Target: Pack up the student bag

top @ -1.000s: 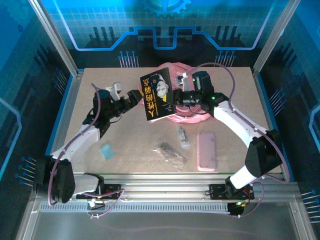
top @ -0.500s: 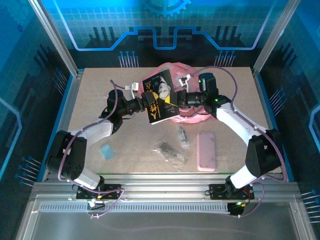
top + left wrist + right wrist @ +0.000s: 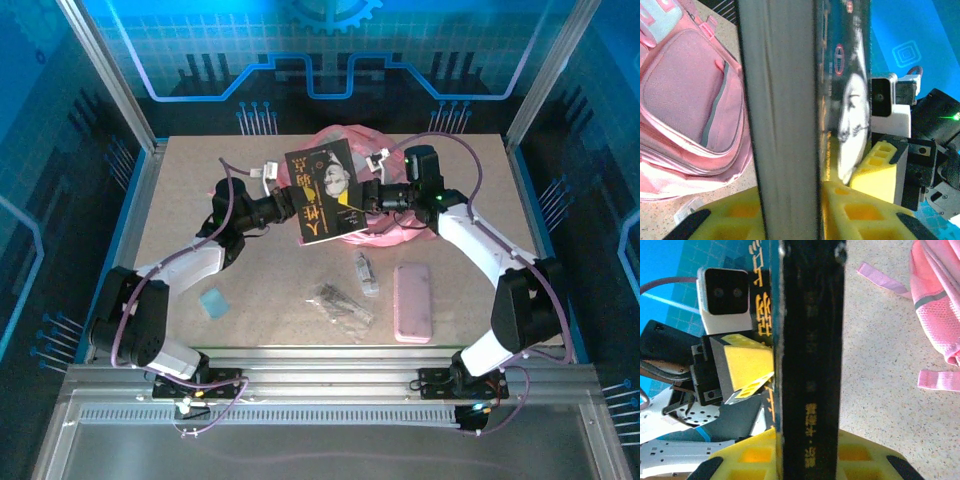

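Your left gripper (image 3: 296, 206): jaws closed on the page edge of the book (image 3: 324, 190) | your right gripper (image 3: 358, 197): jaws closed on the book's spine, opposite side | book: held up between your 2 grippers, tilted | backpack (image 3: 393, 230): lying on the table (image 3: 200, 170), under and behind the book, its pockets facing your left wrist camera

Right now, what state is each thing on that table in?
book: held up in the air, gripped on opposite sides by the left gripper and the right gripper
student bag: lying down, front pocket looks zipped shut
pink pencil case: lying flat, closed
clear packet: lying flat, untouched
small blue block: lying flat, untouched
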You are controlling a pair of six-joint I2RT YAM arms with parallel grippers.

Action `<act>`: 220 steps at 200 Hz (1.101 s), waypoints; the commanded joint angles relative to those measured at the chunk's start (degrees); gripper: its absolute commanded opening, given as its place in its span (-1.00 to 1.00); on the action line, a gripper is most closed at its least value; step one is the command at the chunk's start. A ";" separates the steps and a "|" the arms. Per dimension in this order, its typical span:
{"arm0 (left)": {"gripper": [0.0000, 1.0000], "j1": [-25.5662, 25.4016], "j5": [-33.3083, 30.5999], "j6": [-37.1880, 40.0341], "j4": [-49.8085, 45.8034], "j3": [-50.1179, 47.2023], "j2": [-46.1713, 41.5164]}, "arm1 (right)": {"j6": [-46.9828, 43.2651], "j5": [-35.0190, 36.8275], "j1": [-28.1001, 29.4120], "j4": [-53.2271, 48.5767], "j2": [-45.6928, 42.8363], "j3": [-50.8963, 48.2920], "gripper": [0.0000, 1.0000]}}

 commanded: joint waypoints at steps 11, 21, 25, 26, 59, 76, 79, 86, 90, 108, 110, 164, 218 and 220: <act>-0.86 -0.31 -1.04 1.58 -1.79 0.65 -1.87 | -3.46 1.33 -1.18 -1.86 1.06 3.87 -0.97; -1.00 -0.41 -2.23 1.44 -2.32 0.90 -1.85 | -3.43 1.98 -1.17 -2.68 1.29 4.40 -0.76; -1.00 -0.44 -2.75 1.32 -2.44 0.96 -1.77 | -3.38 2.33 -1.17 -3.12 1.33 4.60 -0.65; -1.00 -0.47 -2.93 1.25 -2.52 0.96 -1.77 | -3.34 2.42 -1.21 -3.19 1.29 4.62 -0.61; -1.00 -0.67 -12.35 -1.45 -3.54 1.45 -0.95 | 1.50 10.89 -1.07 -5.39 -1.69 2.02 0.82; -1.00 -0.93 -17.72 -3.81 -1.56 1.16 0.02 | 5.35 15.56 -0.99 -5.68 -4.03 -1.27 1.00; -1.00 -1.08 -18.58 -4.15 -0.90 1.14 0.27 | 5.98 16.13 -0.91 -5.50 -4.53 -2.07 1.00; -1.00 -1.47 -20.60 -5.06 0.17 0.99 0.72 | 7.77 17.48 -0.70 -4.46 -5.69 -4.04 1.00; -1.00 -1.74 -21.70 -5.60 0.75 0.92 0.97 | 8.74 18.17 -0.50 -3.67 -6.39 -5.21 1.00; -1.00 -3.32 -25.83 -7.55 4.29 0.62 2.58 | 14.96 20.54 1.00 2.24 -9.15 -11.41 1.00; -1.00 -3.53 -26.15 -7.71 4.69 0.61 2.80 | 15.68 20.62 1.27 3.15 -9.37 -11.99 1.00; -1.00 -7.63 -30.79 -9.93 11.03 -0.20 5.49 | 31.61 26.16 7.72 26.01 -8.55 -22.33 1.00; -1.00 -9.83 -33.79 -11.00 13.30 -2.78 3.98 | 36.24 27.88 9.58 36.01 -1.21 -21.62 0.95; -1.00 -9.91 -33.86 -11.14 13.38 -2.87 3.95 | 36.47 28.06 9.50 36.42 -0.99 -21.66 0.93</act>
